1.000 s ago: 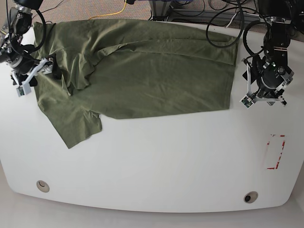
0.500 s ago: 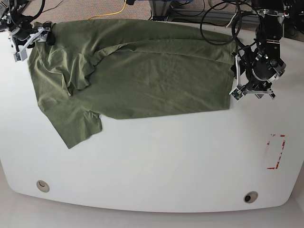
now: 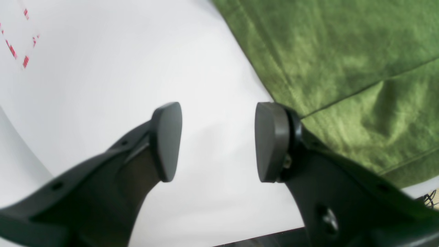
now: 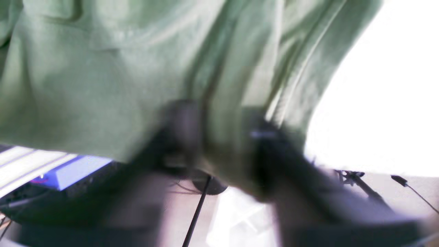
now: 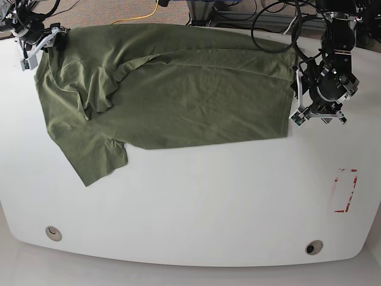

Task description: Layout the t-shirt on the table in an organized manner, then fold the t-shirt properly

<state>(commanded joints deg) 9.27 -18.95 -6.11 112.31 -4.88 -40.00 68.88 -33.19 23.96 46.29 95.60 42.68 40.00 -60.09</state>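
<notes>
The olive-green t-shirt (image 5: 190, 95) lies spread across the far half of the white table (image 5: 196, 202), hem toward the right and one sleeve (image 5: 95, 155) pointing at the near left. My right gripper (image 5: 44, 43) is at the far left corner, shut on the shirt's edge. The blurred right wrist view shows the cloth (image 4: 103, 68) pinched in the right gripper (image 4: 219, 133). My left gripper (image 5: 319, 113) hovers open just off the hem's right edge. In the left wrist view the left gripper (image 3: 219, 142) holds nothing, with the t-shirt (image 3: 343, 68) beside its right finger.
A red tape rectangle (image 5: 345, 190) marks the table's right side, also seen as red tape (image 3: 13, 51). Two grommet holes (image 5: 53, 233) (image 5: 314, 246) sit near the front edge. Black cables (image 5: 280, 24) and a yellow cable (image 5: 143, 15) lie behind the table.
My right gripper carried the shirt's left edge from mid-left to the far left corner, stretching it out. My left gripper shifted up and left, closer to the hem.
</notes>
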